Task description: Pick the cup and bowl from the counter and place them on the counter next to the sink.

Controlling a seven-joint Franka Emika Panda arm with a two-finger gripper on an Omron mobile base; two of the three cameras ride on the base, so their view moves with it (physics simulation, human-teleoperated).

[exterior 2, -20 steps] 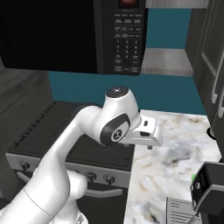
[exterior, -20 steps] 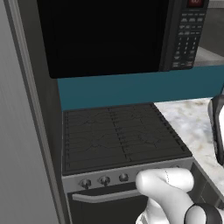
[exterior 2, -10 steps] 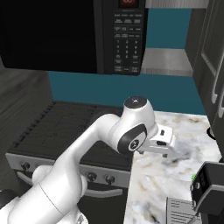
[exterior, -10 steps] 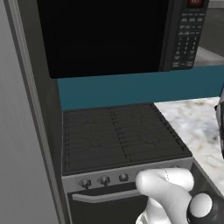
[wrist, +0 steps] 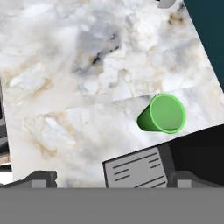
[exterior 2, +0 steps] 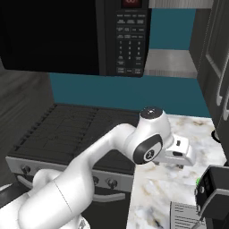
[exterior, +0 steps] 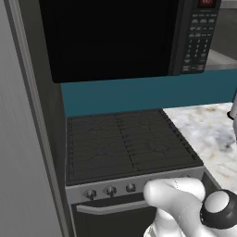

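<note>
Hovering above the counter (wrist: 87, 78), the jaws (wrist: 116, 177) stood wide apart and held nothing, with the cup (wrist: 162, 114) upright on the marble below them. In the hand view the cup lay ahead of the jaws and off toward the right fingertip, well apart from both tips, its open mouth facing almost straight up at the camera. Its long axis was therefore vertical, running nearly along the line of approach, so the round rim offered no preferred direction for closing; my judgement is that the move would call for a sideways shift toward the cup before any descent.

On one side of the cup sat a dark appliance with a grey vented panel (wrist: 136, 168), close by its base, leaving little room there. The teal wall (wrist: 208, 39) lay beyond the cup on the far side. Away from the cup toward the stove (exterior 2: 67, 129), the marble was bare and open. In the right base view the arm reached out over the counter beside the stove.
</note>
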